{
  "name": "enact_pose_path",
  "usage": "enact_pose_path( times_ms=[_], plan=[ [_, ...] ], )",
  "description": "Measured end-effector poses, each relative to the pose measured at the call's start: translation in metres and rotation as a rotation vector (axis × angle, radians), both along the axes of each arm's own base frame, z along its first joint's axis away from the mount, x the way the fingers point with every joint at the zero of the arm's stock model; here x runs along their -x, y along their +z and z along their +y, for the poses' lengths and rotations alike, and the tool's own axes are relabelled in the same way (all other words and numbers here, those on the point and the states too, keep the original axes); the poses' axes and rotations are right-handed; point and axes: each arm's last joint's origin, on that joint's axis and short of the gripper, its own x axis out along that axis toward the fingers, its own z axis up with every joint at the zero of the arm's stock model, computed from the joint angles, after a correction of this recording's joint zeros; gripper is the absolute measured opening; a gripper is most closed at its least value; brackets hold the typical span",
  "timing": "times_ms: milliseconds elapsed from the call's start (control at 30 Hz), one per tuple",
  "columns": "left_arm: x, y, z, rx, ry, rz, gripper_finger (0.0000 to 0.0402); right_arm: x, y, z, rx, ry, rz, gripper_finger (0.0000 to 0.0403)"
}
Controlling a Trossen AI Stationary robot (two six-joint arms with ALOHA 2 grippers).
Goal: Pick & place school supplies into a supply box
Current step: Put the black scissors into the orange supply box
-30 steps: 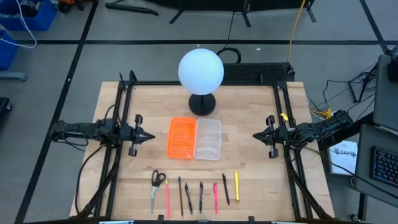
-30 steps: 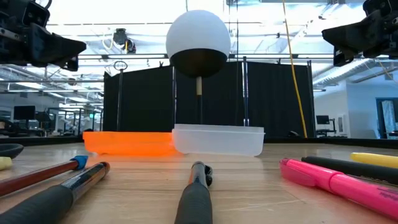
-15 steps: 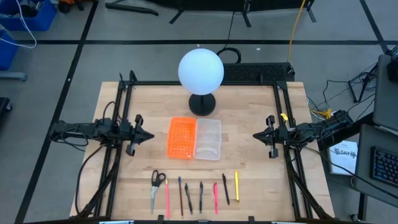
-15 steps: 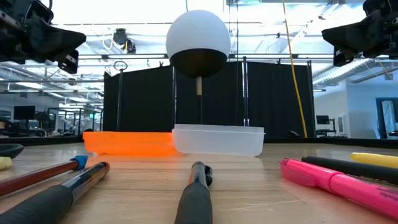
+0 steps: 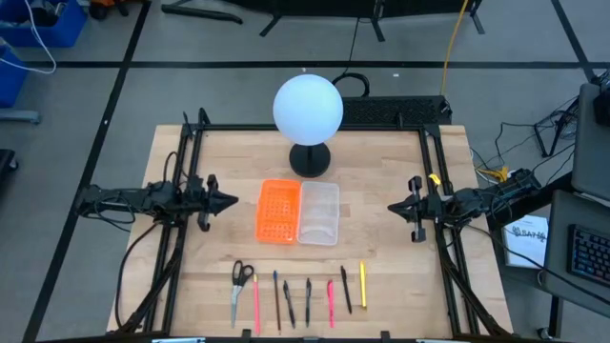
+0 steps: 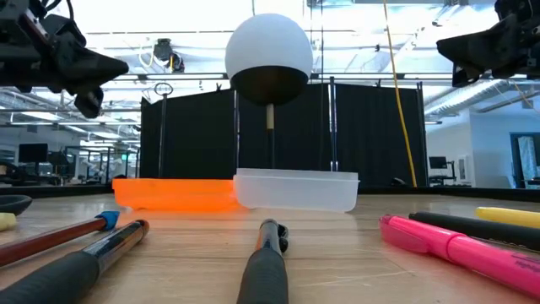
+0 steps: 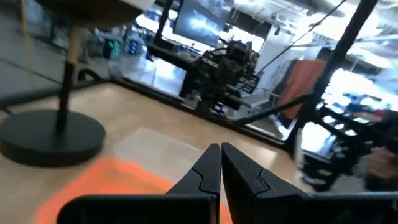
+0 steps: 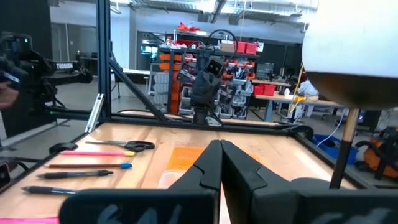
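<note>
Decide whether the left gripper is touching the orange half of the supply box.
Apart. In the high view, the left gripper sits left of the orange half, with bare table showing between them.

From my station, the pens [image 6: 270, 262] lying nearest the low camera were blurred and cut off by the frame's bottom edge, the scissors [image 8: 134, 145] looked too small in the right wrist view to make out the blades, and the left wrist picture was smeared across the orange half [image 7: 106, 180].
</note>
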Motion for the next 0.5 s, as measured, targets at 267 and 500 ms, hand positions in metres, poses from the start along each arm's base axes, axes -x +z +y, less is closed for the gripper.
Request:
enact_pose_path(
  times_ms=[267, 500],
  plan=[
    [0.005, 0.037, -0.005, -0.021, -0.096, -0.014, 0.0019, 0.000, 0.000, 0.000, 0.037, -0.007, -0.001, 0.0000],
    [-0.023, 0.087, -0.009, 0.113, 0.160, 0.322, 0.0019, 0.000, -0.002, 0.000, 0.053, -0.004, 0.021, 0.0000]
  ],
)
